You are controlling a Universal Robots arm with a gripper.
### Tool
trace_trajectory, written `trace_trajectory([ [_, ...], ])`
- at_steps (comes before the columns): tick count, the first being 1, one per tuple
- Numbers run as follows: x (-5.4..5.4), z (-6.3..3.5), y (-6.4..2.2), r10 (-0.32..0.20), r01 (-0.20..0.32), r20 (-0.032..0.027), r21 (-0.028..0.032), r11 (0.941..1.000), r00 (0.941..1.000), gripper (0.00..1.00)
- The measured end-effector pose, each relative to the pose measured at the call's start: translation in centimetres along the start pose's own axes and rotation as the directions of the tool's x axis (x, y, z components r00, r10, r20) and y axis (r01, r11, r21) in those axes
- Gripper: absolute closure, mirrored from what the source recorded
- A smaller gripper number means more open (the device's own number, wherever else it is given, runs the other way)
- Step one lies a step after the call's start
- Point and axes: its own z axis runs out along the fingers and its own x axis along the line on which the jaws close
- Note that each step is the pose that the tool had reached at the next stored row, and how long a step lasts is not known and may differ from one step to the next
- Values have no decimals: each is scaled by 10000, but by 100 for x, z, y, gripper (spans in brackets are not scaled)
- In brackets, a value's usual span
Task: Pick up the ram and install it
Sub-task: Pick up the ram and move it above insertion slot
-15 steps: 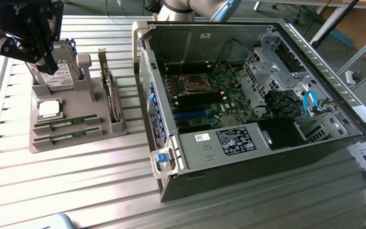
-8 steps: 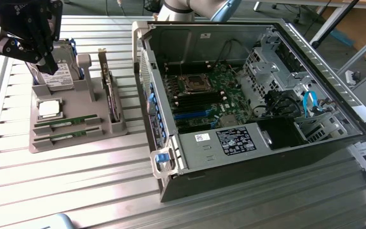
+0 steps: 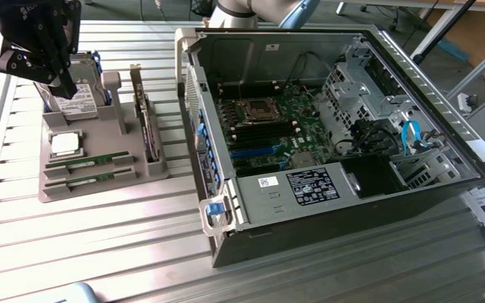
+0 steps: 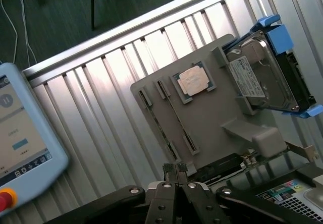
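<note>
Gripper [image 4: 175,169] is hovering closed and empty near the ram [image 4: 177,117], which is lying in its grey holder [image 4: 217,118]; light, stiff, fragile; probably best pinched by its long edges.

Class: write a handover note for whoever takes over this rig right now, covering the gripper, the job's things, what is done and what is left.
Gripper: shut, empty, above the grey holder near the hard drive.
Ram: two sticks lie in the holder's slots, neither gripped.
Computer case: open, motherboard exposed.
Done: nothing. Left: pick-up and install.
</note>
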Motion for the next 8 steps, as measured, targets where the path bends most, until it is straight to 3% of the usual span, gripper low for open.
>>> trace_trajectory([
  [8,0,0,0,-373,373,-10,11,9993,9993,89],
])
